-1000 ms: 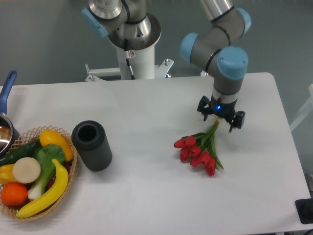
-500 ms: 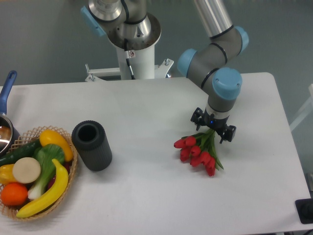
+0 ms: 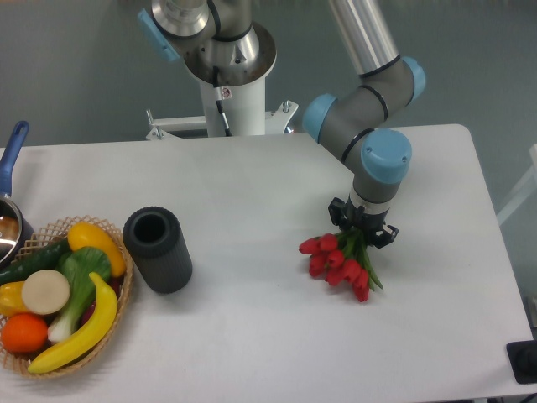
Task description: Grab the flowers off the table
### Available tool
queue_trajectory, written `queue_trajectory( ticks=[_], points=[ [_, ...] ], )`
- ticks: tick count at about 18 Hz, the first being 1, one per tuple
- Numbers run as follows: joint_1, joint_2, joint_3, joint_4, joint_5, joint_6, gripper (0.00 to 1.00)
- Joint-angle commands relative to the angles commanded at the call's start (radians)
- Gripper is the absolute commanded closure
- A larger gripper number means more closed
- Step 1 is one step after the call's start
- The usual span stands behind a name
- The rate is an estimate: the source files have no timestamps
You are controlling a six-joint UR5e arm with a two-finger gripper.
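Observation:
The flowers (image 3: 340,262), a bunch of red tulip buds with green stems, lie on the white table (image 3: 252,327) right of centre, with the buds pointing toward the front. My gripper (image 3: 363,228) points straight down over the stem end of the bunch. Its two black fingers stand on either side of the stems, still apart, low near the tabletop. The stem ends and the band are hidden under the gripper. The bunch rests on the table.
A dark grey cylinder cup (image 3: 157,248) stands left of centre. A wicker basket (image 3: 117,315) with banana, orange and vegetables sits at the front left. A pot with a blue handle (image 3: 12,155) is at the left edge. The robot base (image 3: 226,75) stands behind the table.
The gripper has moved left and forward and come down from above the stem ends onto the stems. The flowers have barely shifted.

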Motion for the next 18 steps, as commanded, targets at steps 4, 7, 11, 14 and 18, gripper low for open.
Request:
queue_trajectory(
  ticks=[4,7,11,14,18],
  points=[
    [0.028,0.063,-0.008,-0.006,0.011,-0.009,1.0],
    [0.077,0.114,0.014,-0.018,0.015,-0.003,1.0],
    [0.106,0.115,0.087,-0.087,0.005,-0.008,1.0],
    [0.094,0.117,0.139,-0.115,0.005,-0.005,1.0],
    [0.077,0.111,0.199,-0.19,0.011,-0.003,1.0]
  ],
)
